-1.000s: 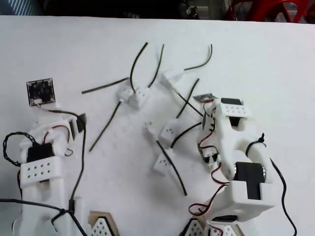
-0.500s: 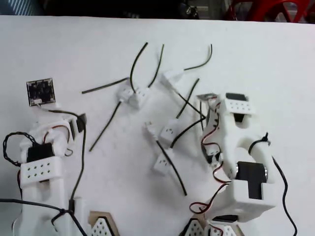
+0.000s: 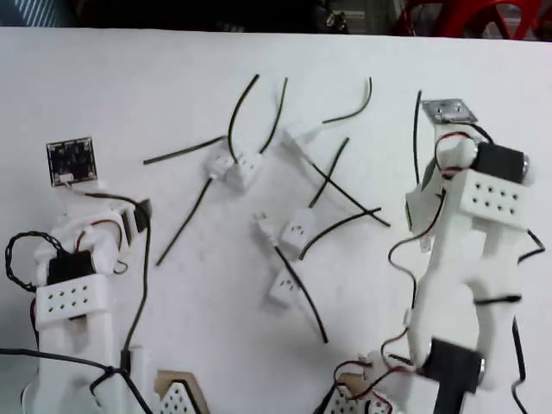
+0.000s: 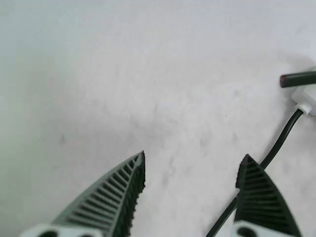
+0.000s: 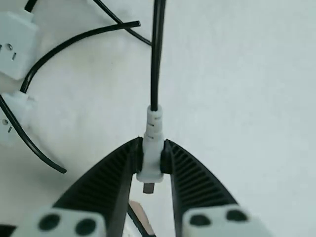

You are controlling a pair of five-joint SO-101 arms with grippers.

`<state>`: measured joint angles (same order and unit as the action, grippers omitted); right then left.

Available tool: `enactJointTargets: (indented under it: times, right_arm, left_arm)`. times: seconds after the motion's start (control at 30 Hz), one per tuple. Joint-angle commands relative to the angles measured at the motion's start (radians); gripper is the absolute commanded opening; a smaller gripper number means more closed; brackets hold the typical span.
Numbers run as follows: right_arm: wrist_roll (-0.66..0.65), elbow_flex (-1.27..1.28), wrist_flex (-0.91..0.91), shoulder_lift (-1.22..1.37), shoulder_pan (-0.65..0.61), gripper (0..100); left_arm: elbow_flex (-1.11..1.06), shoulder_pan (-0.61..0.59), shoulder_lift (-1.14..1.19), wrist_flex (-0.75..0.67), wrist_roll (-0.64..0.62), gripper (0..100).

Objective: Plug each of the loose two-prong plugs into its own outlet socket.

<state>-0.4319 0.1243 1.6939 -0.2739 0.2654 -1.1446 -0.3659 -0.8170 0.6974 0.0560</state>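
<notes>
The right arm [image 3: 466, 259] stretched from the 5 o'clock edge of the table [image 3: 129, 78] toward 2 o'clock. Its wrist view gave the grip: the right gripper [image 5: 152, 148] clenched on a white two-prong plug [image 5: 154, 126], black cord [image 5: 158, 49] trailing ahead. The outlet sockets [image 3: 297, 231] lay at mid-table. The left arm [image 3: 73, 285] sat folded at 8 o'clock, the left gripper [image 4: 192, 163] released, a cable [image 4: 281, 143], perhaps a plug's, beside one finger [image 4: 256, 197].
</notes>
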Motion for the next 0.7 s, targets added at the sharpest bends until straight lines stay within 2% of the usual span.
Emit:
enactJointTargets:
  times: [0.0, 0.23, 0.43, 0.67]
  right_arm:
    - [0.011, -0.035, 0.004, -0.171, -0.062, 1.7]
    - [0.252, 0.181, -0.242, -0.392, -0.302, 1.7]
    - [0.365, 0.486, -0.555, -0.584, -0.473, 1.7]
    - [0.462, 0.773, -0.868, -0.668, -0.653, 1.7]
  left_arm:
    - [0.008, 0.002, -0.025, -0.025, 0.011, 29]
    - [0.014, 0.076, -0.031, -0.025, 0.009, 30]
    - [0.074, 0.131, -0.031, -0.018, 0.003, 30]
    - [0.16, 0.314, -0.031, -0.018, 0.002, 29]
